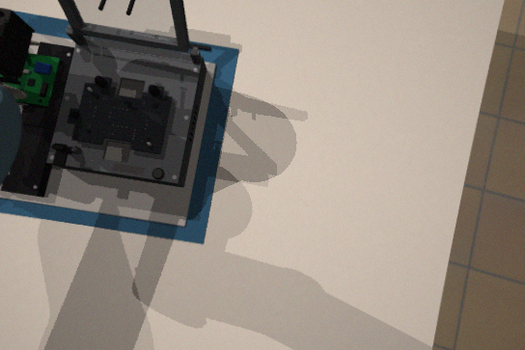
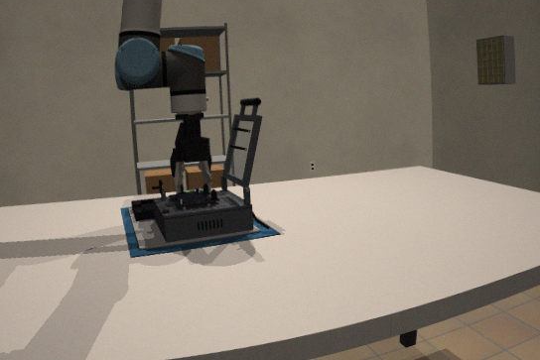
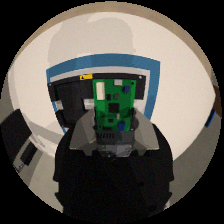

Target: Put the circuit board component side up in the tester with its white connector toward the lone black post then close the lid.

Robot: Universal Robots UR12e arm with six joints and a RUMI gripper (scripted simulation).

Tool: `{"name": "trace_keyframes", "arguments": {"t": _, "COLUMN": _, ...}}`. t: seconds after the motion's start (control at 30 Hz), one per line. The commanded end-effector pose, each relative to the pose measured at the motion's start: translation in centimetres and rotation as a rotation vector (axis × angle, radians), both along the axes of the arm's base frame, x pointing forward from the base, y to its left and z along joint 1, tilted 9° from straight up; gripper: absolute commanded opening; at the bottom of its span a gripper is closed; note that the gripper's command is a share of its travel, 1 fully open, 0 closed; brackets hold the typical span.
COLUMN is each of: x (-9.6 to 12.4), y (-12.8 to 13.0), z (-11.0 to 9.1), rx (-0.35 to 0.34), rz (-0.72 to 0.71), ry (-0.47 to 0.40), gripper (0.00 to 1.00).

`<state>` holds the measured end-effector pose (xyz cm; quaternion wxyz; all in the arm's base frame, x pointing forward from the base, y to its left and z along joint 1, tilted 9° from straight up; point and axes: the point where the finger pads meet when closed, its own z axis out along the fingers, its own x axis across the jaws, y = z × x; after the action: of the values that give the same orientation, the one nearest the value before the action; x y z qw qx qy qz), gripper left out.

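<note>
Your gripper (image 3: 114, 131) clamped on green circuit board (image 3: 114, 106), held above black tray (image 1: 29, 169) at left of tester (image 1: 130, 116). Tester lid (image 2: 243, 141) stands open.

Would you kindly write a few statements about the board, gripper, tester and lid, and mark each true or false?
1. The gripper is shut on the green circuit board. True.
2. The tester's lid is closed and latched. False: it stands open, raised upright.
3. The board already lies in the tester. False: it is beside the tester, over the tray.
4. The tester sits on a blue mat. True.
</note>
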<state>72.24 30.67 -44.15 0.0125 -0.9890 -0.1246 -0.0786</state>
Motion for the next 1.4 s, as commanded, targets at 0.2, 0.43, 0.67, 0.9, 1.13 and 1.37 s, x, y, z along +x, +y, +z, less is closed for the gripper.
{"name": "trace_keyframes", "arguments": {"t": 0.2, "x": -0.3, "y": 0.0, "z": 0.9, "rx": -0.001, "rz": 0.000, "ry": 0.002, "gripper": 0.39}}
{"name": "trace_keyframes", "arguments": {"t": 0.43, "x": -0.3, "y": 0.0, "z": 1.1, "rx": -0.001, "rz": 0.000, "ry": 0.001, "gripper": 0.39}}
{"name": "trace_keyframes", "arguments": {"t": 0.67, "x": -0.3, "y": 0.0, "z": 1.1, "rx": -0.001, "rz": 0.000, "ry": 0.001, "gripper": 0.39}}
{"name": "trace_keyframes", "arguments": {"t": 0.9, "x": -0.3, "y": 0.0, "z": 1.1, "rx": -0.001, "rz": 0.000, "ry": 0.001, "gripper": 0.39}}
{"name": "trace_keyframes", "arguments": {"t": 1.13, "x": -0.4, "y": -0.1, "z": 1.6, "rx": -0.001, "rz": 0.000, "ry": 0.002, "gripper": 0.39}}
{"name": "trace_keyframes", "arguments": {"t": 1.37, "x": -0.6, "y": -0.1, "z": 2.9, "rx": -0.001, "rz": 0.000, "ry": 0.002, "gripper": 0.39}}
